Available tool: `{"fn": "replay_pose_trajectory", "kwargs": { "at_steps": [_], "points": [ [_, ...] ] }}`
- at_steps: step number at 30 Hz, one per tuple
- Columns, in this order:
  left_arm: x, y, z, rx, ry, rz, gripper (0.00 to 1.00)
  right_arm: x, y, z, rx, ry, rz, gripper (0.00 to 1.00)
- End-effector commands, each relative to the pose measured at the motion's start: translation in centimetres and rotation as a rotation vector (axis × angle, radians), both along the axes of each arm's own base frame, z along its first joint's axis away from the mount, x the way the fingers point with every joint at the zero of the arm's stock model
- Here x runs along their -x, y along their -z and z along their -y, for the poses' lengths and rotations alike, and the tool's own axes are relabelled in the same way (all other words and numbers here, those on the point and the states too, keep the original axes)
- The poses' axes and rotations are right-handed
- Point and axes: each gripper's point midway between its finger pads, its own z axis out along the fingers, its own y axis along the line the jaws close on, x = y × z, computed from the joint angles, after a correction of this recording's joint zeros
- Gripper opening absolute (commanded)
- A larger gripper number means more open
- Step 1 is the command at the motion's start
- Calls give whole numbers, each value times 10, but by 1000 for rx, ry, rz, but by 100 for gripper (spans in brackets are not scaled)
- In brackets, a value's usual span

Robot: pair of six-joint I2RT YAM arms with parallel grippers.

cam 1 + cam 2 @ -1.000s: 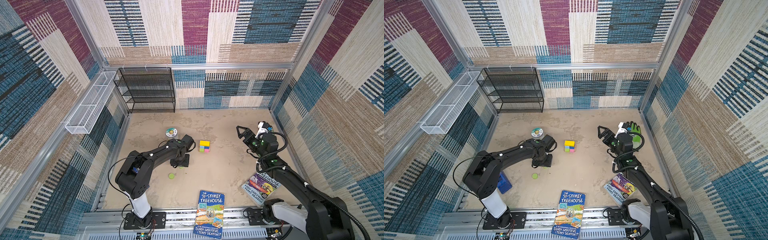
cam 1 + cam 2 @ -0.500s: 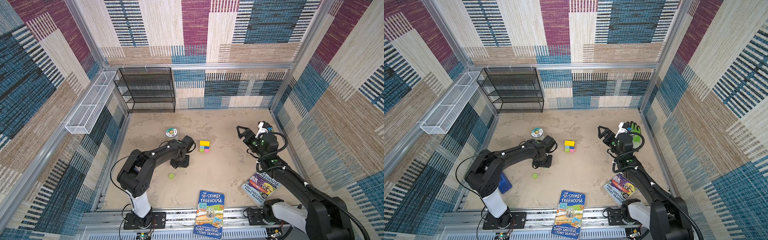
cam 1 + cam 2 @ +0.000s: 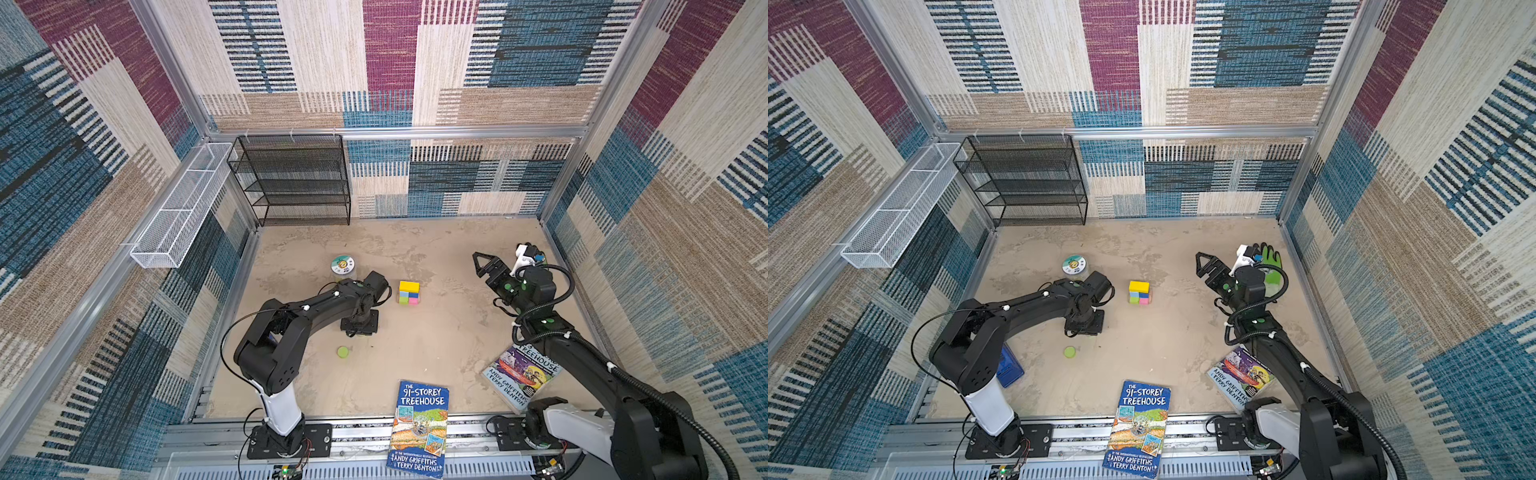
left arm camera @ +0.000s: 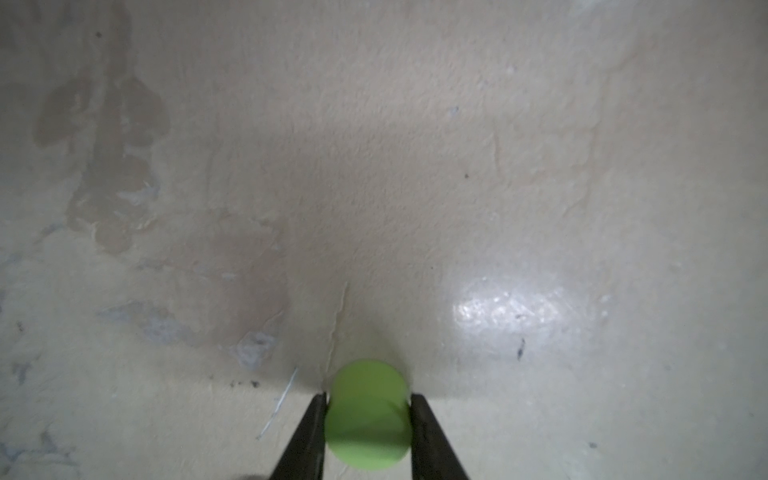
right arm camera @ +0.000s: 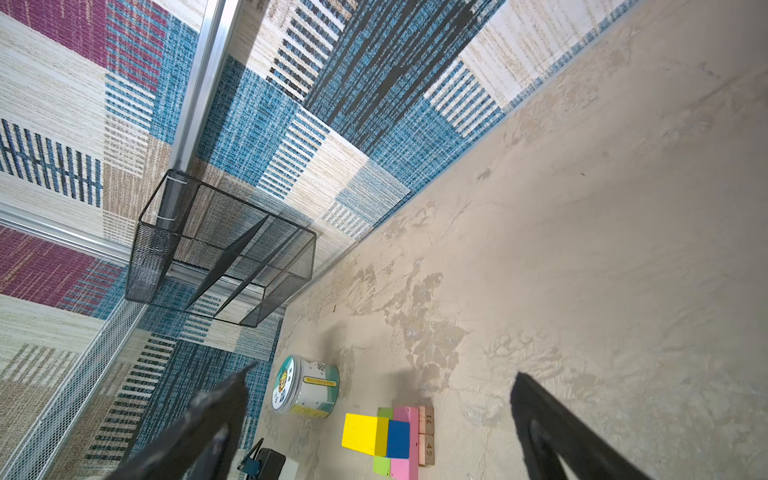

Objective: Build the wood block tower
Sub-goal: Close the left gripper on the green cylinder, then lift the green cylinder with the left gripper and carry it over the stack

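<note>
The left end effector (image 4: 368, 397) had just drawn its two dark fingers in from a half-spread stance. They now touched both flanks of the short lime-green wooden cylinder (image 4: 368, 419), pinching it on the mottled beige worktop (image 4: 415, 166). Whether the cylinder had left the surface yet could not be told. In both top views the arm had barely shifted over that second, and the cylinder was hidden beneath the wrist.

The small tower of painted wood blocks (image 3: 409, 293) had a yellow oblong on top, over light-blue, lime and pink pieces. It stood near, at about 2 o'clock from that end effector, untouched and unchanged. A flat lime-green round piece (image 3: 343, 352) lay loose at about 7 o'clock from it.

The right end effector (image 3: 481, 262) hung spread wide and empty, at 2 o'clock from the tower and well apart, as it had throughout.

The closing grip probably meant the pick was nearly secured. Lifting the cylinder and carrying it to the yellow top looked like the step ahead. A round piece between flat fingers might slip or roll.
</note>
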Motion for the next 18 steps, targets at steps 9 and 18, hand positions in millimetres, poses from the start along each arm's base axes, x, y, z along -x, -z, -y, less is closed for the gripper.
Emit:
{"fn": "replay_pose_trajectory", "kwargs": {
  "at_steps": [9,18],
  "points": [
    [-6,-41,6,23,62,29,26,-4,-4,-6,-9,-29,21,100],
    [-33,-100,28,36,182,78,30,-8,0,-11,-5,-60,14,100]
  ]
}}
